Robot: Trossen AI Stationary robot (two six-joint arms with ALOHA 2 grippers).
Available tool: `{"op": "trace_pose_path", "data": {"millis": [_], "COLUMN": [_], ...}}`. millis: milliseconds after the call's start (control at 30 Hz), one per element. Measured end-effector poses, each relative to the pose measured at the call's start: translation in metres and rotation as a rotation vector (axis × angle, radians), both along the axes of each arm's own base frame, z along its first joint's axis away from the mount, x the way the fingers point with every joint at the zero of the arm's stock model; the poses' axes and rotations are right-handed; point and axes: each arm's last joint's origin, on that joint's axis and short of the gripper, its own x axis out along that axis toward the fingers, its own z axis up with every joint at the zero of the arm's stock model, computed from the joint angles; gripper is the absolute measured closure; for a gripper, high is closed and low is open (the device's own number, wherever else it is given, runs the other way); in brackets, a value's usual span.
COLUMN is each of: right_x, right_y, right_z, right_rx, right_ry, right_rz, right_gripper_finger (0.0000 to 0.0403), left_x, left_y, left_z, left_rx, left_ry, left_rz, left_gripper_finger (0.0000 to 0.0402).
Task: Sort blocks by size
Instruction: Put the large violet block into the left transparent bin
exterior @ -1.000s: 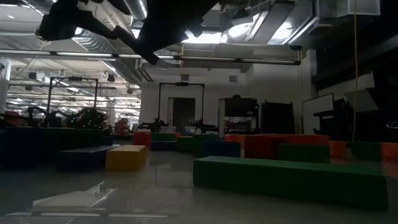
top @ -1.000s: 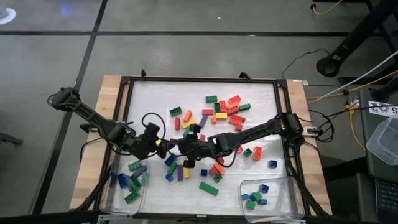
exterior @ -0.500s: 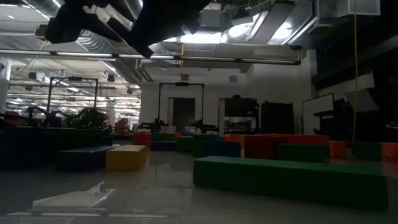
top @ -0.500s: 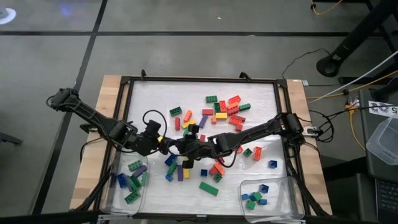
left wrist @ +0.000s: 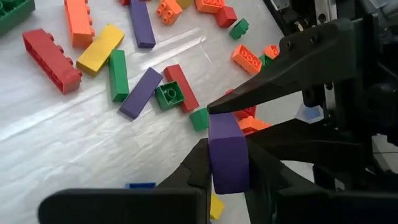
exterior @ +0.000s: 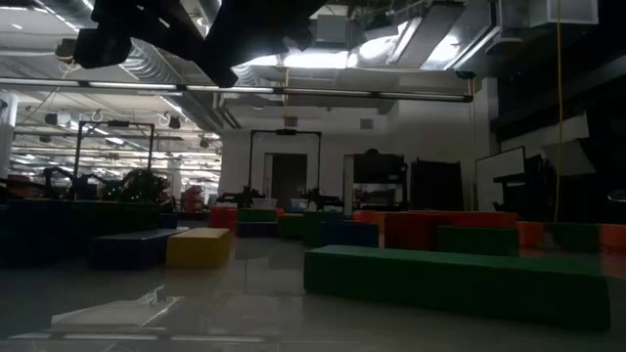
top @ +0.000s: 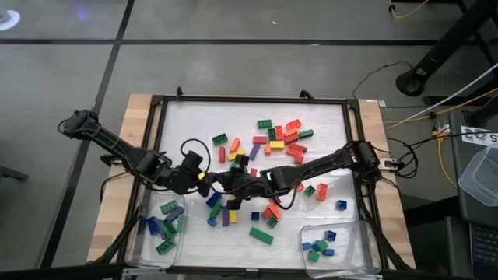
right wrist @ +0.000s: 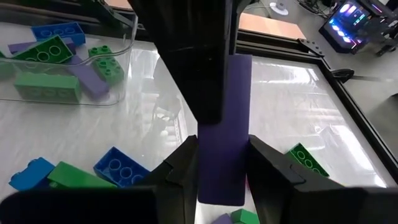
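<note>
Two grippers meet near the counter's (top: 138, 117) middle, at about 7 o'clock from the scattered blocks (top: 278, 138). Both the left gripper (left wrist: 225, 167) and the right gripper (right wrist: 222, 163) are clamped on one long purple block (left wrist: 227, 149), apparently lifted clear of the surface. Sorted blocks lie in clear trays (top: 161, 233) at 7 and 5 o'clock.

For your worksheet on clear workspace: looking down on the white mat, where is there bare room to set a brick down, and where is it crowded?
Bare: the far left part of the mat, between the frame and the brick cluster; also between the two clear trays. Crowded: the middle, where both tools meet.
</note>
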Motion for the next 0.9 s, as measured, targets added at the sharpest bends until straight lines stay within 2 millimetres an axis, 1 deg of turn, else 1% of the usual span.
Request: {"op": "trace_pose_path", "data": {"millis": [100,167,300,433,533,633,767,900], "right_x": [0.000,0.000,0.001,-0.001,-0.007,-0.016,-0.032,-0.052], "right_y": [0.000,0.000,0.000,0.000,-0.005,-0.014,-0.041,-0.073], "right_z": [0.000,0.000,0.001,-0.001,0.003,0.011,0.015,0.009], "right_rx": [0.004,0.009,0.034,0.031,-0.004,-0.021,-0.061,-0.068], "right_ry": [-0.002,-0.003,-0.010,0.021,0.143,0.299,0.533,0.781], "right_rz": [-0.006,-0.003,0.008,0.003,-0.005,-0.041,-0.116,-0.228], "right_gripper_finger": [0.0287,0.0276,0.0231,0.0182,0.0163,0.0162,0.0177,0.0193], "left_x": [0.000,-0.001,-0.007,-0.019,-0.033,-0.049,-0.072,-0.090], "left_y": [0.000,-0.001,0.002,0.008,0.010,0.009,0.005,0.000], "left_z": [0.000,-0.001,-0.001,0.006,0.013,0.018,0.019,0.014], "left_rx": [0.024,0.041,0.087,0.110,0.078,0.032,-0.028,-0.124], "left_ry": [0.009,0.021,0.066,0.099,0.115,0.148,0.229,0.354], "left_rz": [-0.020,-0.040,-0.082,-0.140,-0.242,-0.376,-0.513,-0.561], "left_gripper_finger": [0.0360,0.0360,0.0361,0.0361,0.0361,0.0361,0.0355,0.0360]}}
